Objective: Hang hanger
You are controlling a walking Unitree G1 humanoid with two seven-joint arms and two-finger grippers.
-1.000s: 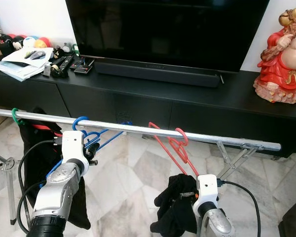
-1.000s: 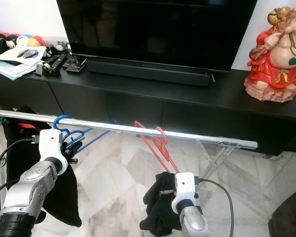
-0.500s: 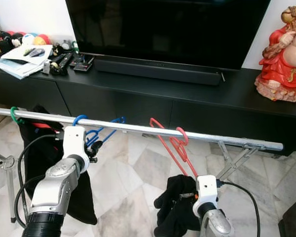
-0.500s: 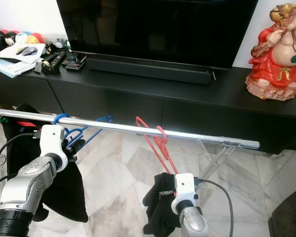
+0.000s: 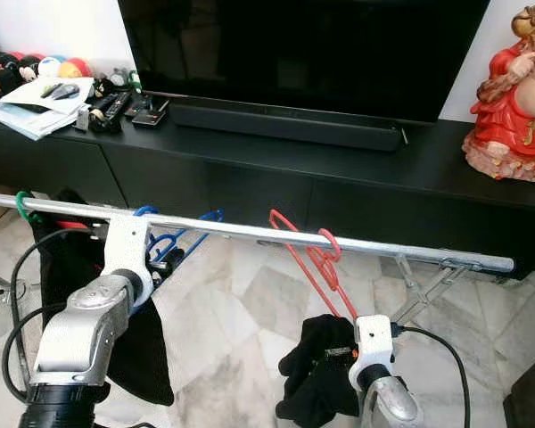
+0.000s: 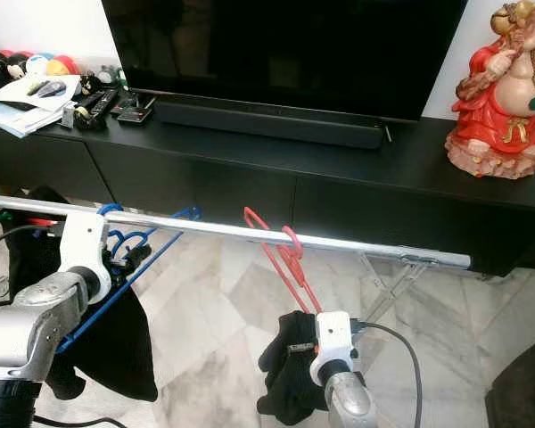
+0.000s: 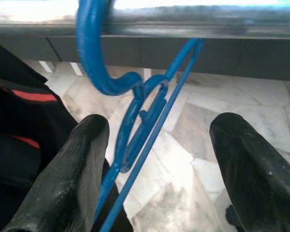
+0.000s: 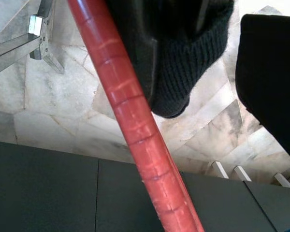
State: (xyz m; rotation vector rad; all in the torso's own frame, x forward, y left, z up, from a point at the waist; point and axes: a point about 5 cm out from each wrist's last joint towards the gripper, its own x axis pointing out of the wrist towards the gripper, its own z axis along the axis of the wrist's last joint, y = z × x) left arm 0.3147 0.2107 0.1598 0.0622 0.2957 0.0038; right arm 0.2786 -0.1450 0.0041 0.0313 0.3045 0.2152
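A silver rail (image 5: 250, 231) crosses in front of me. A blue hanger (image 7: 135, 130) is hooked over it on the left. My left gripper (image 7: 159, 125) is open just below the rail, with the hanger's neck between its fingers, close to one finger (image 7: 82, 164). A red hanger (image 5: 314, 263) hangs tilted from the rail's middle and carries a black knit garment (image 5: 316, 374). My right gripper (image 5: 339, 349) sits at that hanger's lower end, fingers close together and partly buried in the cloth. The red bar (image 8: 130, 125) runs right past them.
A green hanger (image 5: 22, 207) with dark clothes (image 5: 62, 259) hangs at the rail's left end. The rack's folding brace (image 5: 423, 285) stands on the right. Behind are a black TV console (image 5: 339, 169), a soundbar (image 5: 285, 125), a red statue (image 5: 513, 98) and papers (image 5: 36, 107). Marble floor lies below.
My left gripper has risen a little and turned slightly. The blue hanger stays hooked on the rail. The right gripper and red hanger have hardly moved.
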